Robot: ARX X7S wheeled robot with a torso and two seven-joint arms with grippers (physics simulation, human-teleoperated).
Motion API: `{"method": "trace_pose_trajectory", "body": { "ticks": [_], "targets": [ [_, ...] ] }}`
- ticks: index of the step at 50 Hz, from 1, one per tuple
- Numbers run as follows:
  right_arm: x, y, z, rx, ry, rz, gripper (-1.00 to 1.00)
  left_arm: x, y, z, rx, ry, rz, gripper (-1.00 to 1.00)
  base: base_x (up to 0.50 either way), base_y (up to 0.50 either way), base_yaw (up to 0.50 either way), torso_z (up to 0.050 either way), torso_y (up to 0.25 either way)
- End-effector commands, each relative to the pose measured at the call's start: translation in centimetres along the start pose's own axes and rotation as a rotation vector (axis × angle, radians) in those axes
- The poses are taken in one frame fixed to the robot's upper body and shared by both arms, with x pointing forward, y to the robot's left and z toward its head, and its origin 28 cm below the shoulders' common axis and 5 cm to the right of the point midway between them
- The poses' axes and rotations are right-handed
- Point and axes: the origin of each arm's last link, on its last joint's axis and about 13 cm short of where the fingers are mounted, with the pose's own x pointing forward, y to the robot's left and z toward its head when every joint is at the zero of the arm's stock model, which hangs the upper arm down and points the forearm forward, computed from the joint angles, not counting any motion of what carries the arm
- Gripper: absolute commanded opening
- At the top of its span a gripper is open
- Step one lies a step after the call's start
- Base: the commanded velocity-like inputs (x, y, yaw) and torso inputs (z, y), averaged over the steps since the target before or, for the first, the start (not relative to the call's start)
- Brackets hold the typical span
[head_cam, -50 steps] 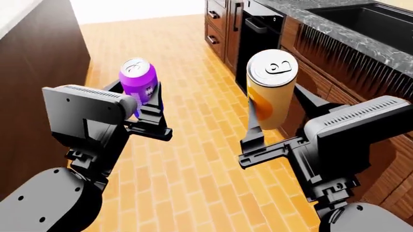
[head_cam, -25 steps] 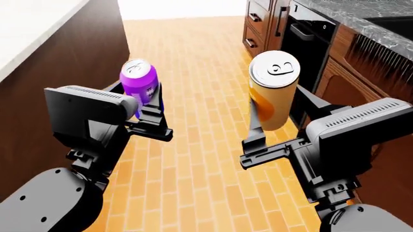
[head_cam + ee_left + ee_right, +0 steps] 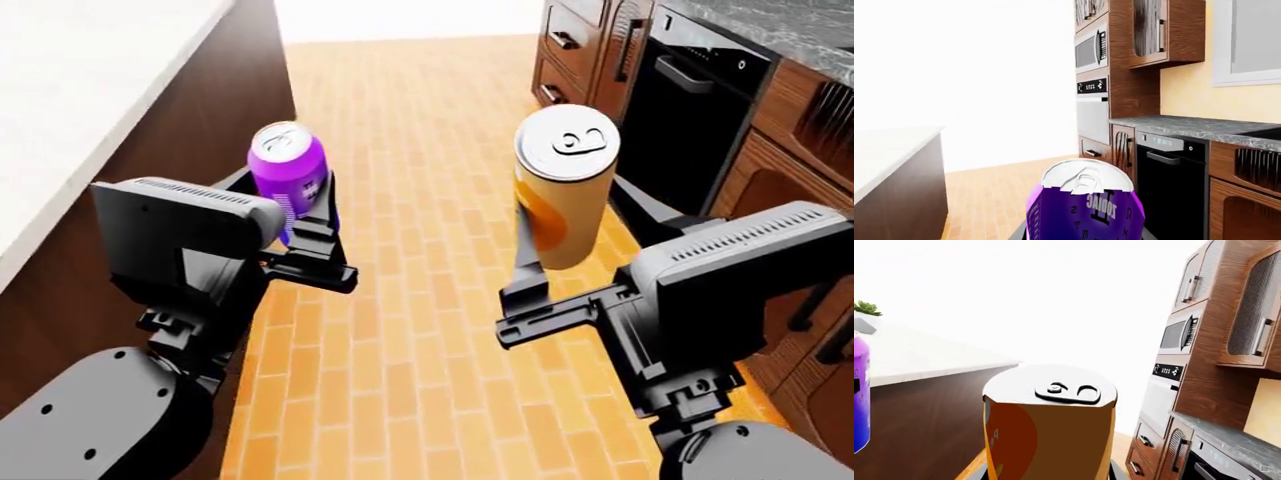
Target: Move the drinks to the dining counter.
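My left gripper [image 3: 300,215] is shut on the purple soda can [image 3: 287,170], held upright over the brick floor; the left wrist view shows its silver top and purple side [image 3: 1084,205] close up. The right gripper [image 3: 567,250] is shut on the taller orange-yellow can [image 3: 563,190], also upright, which fills the right wrist view [image 3: 1051,425]. The white dining counter [image 3: 80,90] with its dark brown base runs along the left, and its top shows in the right wrist view [image 3: 921,357]. The milky-white bottle is out of view.
On the right stand wooden cabinets [image 3: 574,45], a black oven front [image 3: 687,95] and the grey marble counter [image 3: 801,25]. An orange brick floor [image 3: 414,150] runs between the two counters. A small green plant [image 3: 866,307] sits on the white top.
The view has swung left: the white counter fills more of the left side and the marble counter and oven have slid right. Both cans stay in the same place in their grippers.
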Motion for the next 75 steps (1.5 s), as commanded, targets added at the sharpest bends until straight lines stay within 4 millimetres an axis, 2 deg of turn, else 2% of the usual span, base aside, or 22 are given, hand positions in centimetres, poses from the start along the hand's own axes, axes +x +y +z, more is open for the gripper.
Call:
{"method": "trace_pose_trajectory", "body": {
  "ticks": [1,9,26,30,37,47,56,75],
  "targets": [
    [0.3,-0.1,0.2,-0.029,-0.014,-0.009,-1.0,0.0,0.1,0.2,-0.009,-0.013,0.009,-1.0,-0.47,0.27,0.0,0.0,0.0],
    [0.2,-0.2,0.3,-0.022,-0.027,-0.032,-1.0,0.0,0.1,0.2,-0.008,-0.013,0.01,-1.0,-0.2,0.11,0.0,0.0,0.001],
    [0.0,-0.1,0.2,-0.037,-0.024,-0.022,-1.0,-0.1,0.0,0.3,-0.007,-0.016,0.01,-1.0,-0.5,0.06,0.0,0.001,0.001],
    [0.0,-0.1,0.2,-0.038,-0.026,-0.018,-1.0,-0.5,0.1,1.0,-0.001,-0.036,0.015,-1.0,-0.5,0.06,0.0,0.0,0.003],
    [0.1,-0.3,0.9,-0.047,-0.037,-0.02,-1.0,-1.4,0.5,3.4,0.015,-0.11,0.047,-1.0,-0.5,0.06,0.0,0.0,0.0],
    [0.3,-0.4,2.0,-0.071,-0.064,-0.014,-1.0,-1.9,1.1,4.2,0.017,-0.133,0.073,-1.0,-0.5,0.06,0.0,0.0,0.001],
    [0.5,-0.3,3.0,-0.075,-0.096,0.002,-1.0,-1.9,1.2,4.0,0.014,-0.131,0.077,-1.0,-0.5,0.06,0.0,0.0,0.0],
    [0.6,0.0,2.4,-0.076,-0.081,0.012,-1.0,-1.9,1.3,3.3,0.006,-0.117,0.083,-1.0,-0.5,0.06,0.0,0.001,0.001]
  ]
}}
